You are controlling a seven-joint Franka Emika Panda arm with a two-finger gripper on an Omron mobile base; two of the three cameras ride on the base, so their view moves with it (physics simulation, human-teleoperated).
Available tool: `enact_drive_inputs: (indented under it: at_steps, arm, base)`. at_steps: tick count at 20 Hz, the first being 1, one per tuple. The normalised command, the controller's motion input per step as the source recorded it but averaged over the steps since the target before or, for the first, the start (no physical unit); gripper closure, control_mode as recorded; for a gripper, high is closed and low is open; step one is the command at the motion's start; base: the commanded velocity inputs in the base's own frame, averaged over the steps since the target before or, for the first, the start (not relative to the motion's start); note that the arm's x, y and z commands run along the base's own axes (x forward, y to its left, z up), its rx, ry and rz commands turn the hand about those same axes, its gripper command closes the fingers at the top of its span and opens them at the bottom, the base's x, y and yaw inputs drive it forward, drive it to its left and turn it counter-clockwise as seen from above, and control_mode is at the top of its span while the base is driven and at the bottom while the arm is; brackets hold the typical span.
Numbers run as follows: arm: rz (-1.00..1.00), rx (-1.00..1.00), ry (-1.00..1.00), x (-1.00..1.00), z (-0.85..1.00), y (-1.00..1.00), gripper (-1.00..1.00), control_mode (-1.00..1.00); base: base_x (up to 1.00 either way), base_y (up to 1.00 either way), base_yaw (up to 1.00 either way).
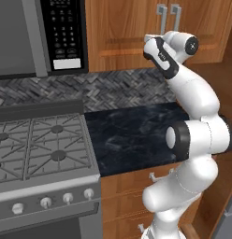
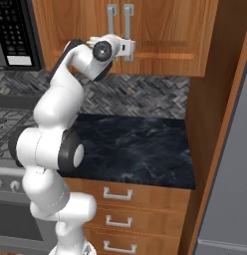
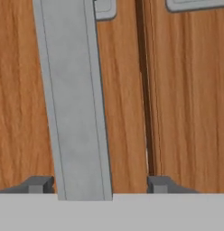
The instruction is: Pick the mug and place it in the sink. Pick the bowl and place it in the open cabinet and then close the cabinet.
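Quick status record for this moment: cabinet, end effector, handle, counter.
cabinet: brown wall cabinet, both doors shut
end effector: raised to the doors' lower edge, fingers open
handle: silver bar handle runs between the fingers, no contact visible
counter: black stone counter below, beside the gas stove
microwave: above the stove

The arm [image 2: 56,144] rises from the base, bends at a dark elbow and reaches up and forward — wrist level, hand pointing away. The gripper [image 3: 99,185] has its fingertips [image 3: 39,184] spread apart (both dark tips visible).
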Motion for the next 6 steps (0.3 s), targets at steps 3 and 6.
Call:
enact_drive_inputs:
  at_steps: [3, 6]
  arm:
    - [0.01, 0.00, 0.02, 1.00, -0.08, 0.00, -1.00, -1.00]
    - [0.01, -0.05, 0.32, 1.00, -0.01, 0.00, -1.00, -1.00]
  base:
    - [0.00, 0.00, 0.00]
    - [0.00, 0.00, 0.00]
